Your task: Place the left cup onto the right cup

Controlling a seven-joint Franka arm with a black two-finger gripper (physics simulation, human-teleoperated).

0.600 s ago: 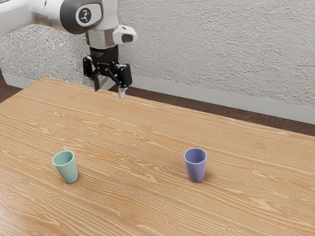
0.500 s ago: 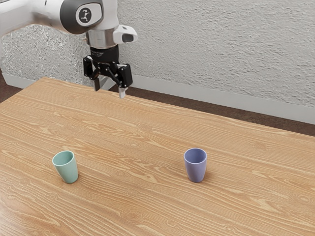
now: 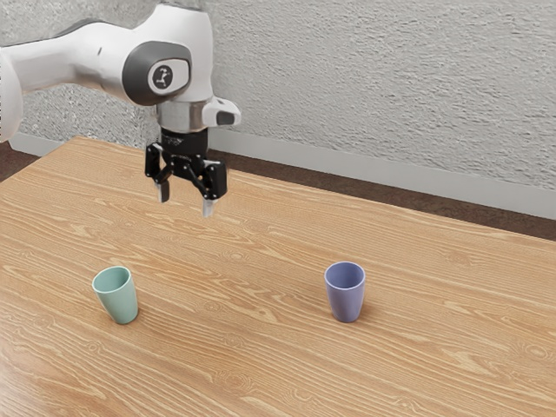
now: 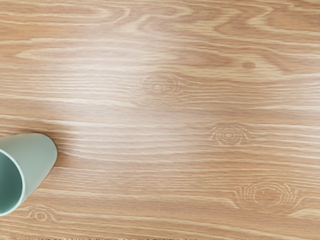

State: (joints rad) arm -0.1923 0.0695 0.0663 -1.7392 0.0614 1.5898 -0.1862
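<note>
Hovering spread and empty in the upper left, the gripper (image 3: pixel 185 201) is well apart from the green cup (image 3: pixel 115 294) at lower left, where an off-centre descent could clip its rim and topple it short of the purple cup (image 3: pixel 345 291).

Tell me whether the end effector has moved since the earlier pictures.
Yes. The end effector has come down in the exterior view, from the far edge of the table toward the green cup.
</note>
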